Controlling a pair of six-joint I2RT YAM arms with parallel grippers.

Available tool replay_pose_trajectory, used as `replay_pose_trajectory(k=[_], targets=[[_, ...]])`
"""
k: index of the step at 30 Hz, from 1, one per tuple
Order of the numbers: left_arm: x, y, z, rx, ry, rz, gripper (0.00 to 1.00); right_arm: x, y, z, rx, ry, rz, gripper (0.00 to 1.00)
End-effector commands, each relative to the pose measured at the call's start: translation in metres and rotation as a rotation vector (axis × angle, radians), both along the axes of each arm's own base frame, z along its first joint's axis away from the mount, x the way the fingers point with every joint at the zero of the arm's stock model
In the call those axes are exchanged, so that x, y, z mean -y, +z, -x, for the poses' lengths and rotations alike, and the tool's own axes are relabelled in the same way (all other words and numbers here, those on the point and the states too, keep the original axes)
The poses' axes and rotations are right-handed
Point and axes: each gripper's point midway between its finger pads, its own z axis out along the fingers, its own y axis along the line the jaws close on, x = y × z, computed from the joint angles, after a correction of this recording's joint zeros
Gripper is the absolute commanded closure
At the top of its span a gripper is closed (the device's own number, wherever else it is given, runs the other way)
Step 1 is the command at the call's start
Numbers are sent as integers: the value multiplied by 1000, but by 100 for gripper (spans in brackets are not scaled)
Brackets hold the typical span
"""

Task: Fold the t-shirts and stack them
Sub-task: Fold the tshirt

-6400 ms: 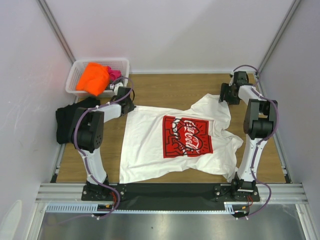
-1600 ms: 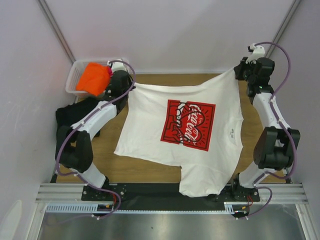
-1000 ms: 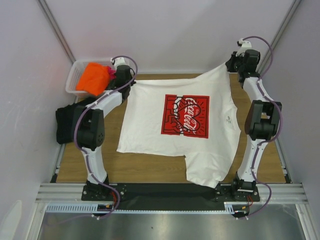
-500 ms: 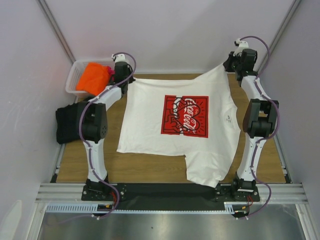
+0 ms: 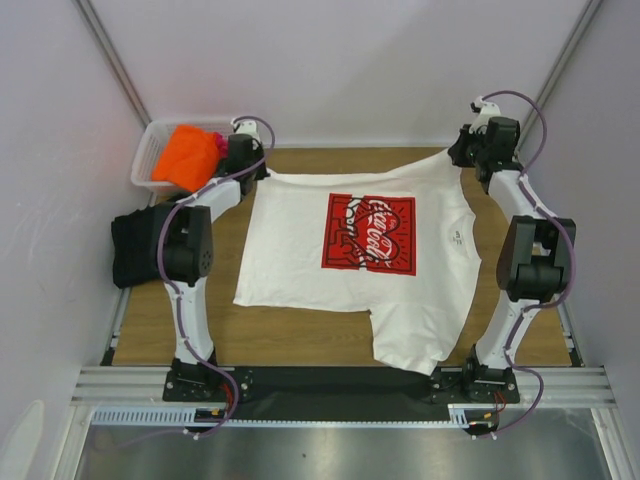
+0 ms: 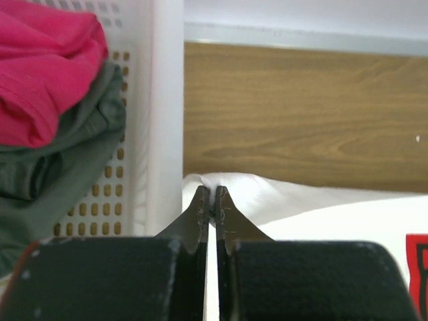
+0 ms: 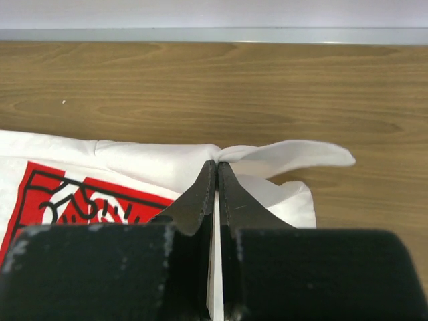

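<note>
A large white t-shirt (image 5: 290, 250) with a red-and-black chest graphic lies spread across the wooden table, one end draped over the near edge. My left gripper (image 5: 262, 172) is shut on its far left corner, the fingertips (image 6: 210, 194) pinching a fold of white cloth (image 6: 321, 207) right beside the basket. At the far right corner my right gripper (image 5: 458, 152) is shut on a pinch of the same shirt (image 7: 134, 160), the jaws (image 7: 217, 164) pressed together. A plain black t-shirt (image 5: 135, 245) lies at the table's left edge. Orange (image 5: 188, 155), pink (image 6: 47, 67) and grey (image 6: 67, 160) t-shirts sit in the basket.
The white lattice basket (image 5: 160, 135) stands in the far left corner, its wall (image 6: 167, 100) close to my left fingers. Bare wood (image 7: 267, 87) runs along the back edge up to the rear wall. Enclosure walls hem in both sides.
Both grippers have risen, now holding the far corners. The shirt's far edge has risen from the table; the rest of the cloth has shifted too.
</note>
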Motion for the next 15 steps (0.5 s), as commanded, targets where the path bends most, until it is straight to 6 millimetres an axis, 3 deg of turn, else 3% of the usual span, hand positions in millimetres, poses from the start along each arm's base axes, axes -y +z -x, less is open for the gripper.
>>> replay_pose_trajectory(k=[1, 12, 13, 15], targets=[[-11, 33, 5, 65, -38, -22, 100, 4, 45, 11, 104, -20, 14, 100], [-16, 28, 29, 27, -58, -45, 100, 6, 43, 64, 65, -39, 15, 100], [-17, 25, 33, 16, -57, -50, 100, 5, 29, 72, 18, -39, 10, 100], [-19, 23, 38, 7, -57, -65, 100, 6, 23, 79, 1, -45, 11, 100]])
